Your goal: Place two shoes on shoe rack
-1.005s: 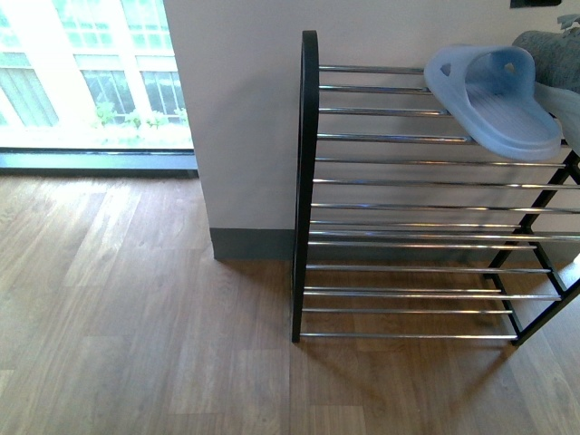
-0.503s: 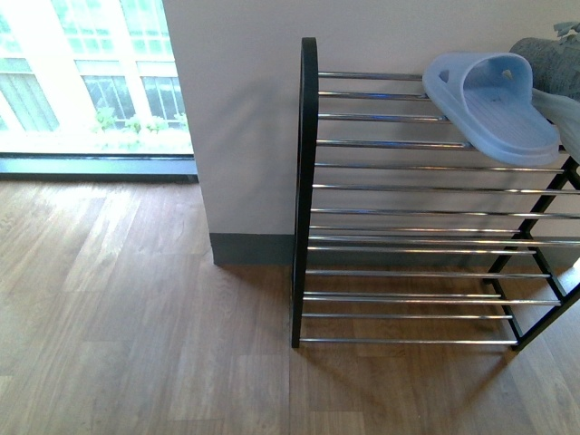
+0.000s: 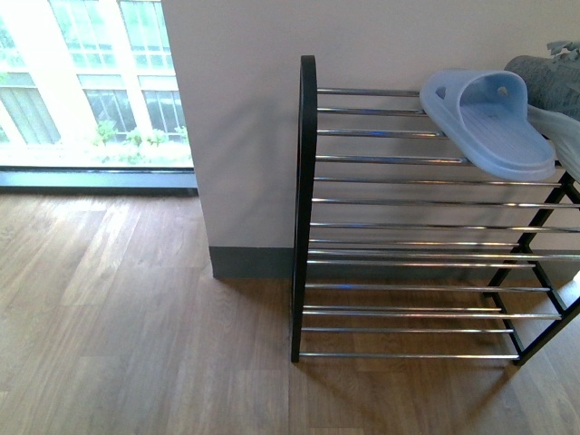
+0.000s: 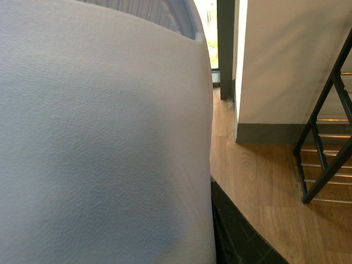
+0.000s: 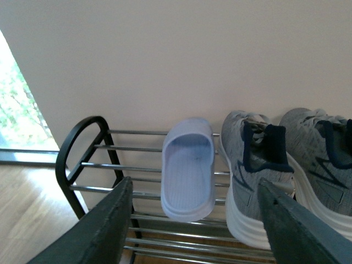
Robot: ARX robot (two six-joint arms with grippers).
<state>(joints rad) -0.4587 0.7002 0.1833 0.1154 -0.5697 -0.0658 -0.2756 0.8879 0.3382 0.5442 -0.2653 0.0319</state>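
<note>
A wood-plank floor (image 3: 118, 317) is running up to a pale wall (image 3: 245, 136) with a grey skirting board (image 3: 249, 263), and daylight is pouring in through a big window (image 3: 91, 82) beside it. Against the wall the shoe rack (image 3: 306, 208) is standing, its black frame carrying tiers of shiny silver bars.

From the right wrist view, the right gripper (image 5: 198, 225) is hanging with its jaws spread wide, holding nothing. Straight beyond the gap between them a light blue slipper (image 5: 188, 169) is lying on the top tier. Both shoes are sitting on that same tier beside the slipper: the nearer shoe (image 5: 256, 176) is lying just beyond the tip of one dark finger (image 5: 297, 231), and the second shoe (image 5: 322, 157) is pressing against its far side, further out from the jaws. The other finger (image 5: 102, 228) is pointing toward the rounded end of the rack frame.

In the front view only a grey sliver of a shoe is peeking in behind the slipper at the frame's edge, and neither arm is showing.

The left wrist view is mostly filled by a close, pale grey textured surface (image 4: 99, 143); a dark finger of the left gripper is showing at the lower edge, to the right of it.
</note>
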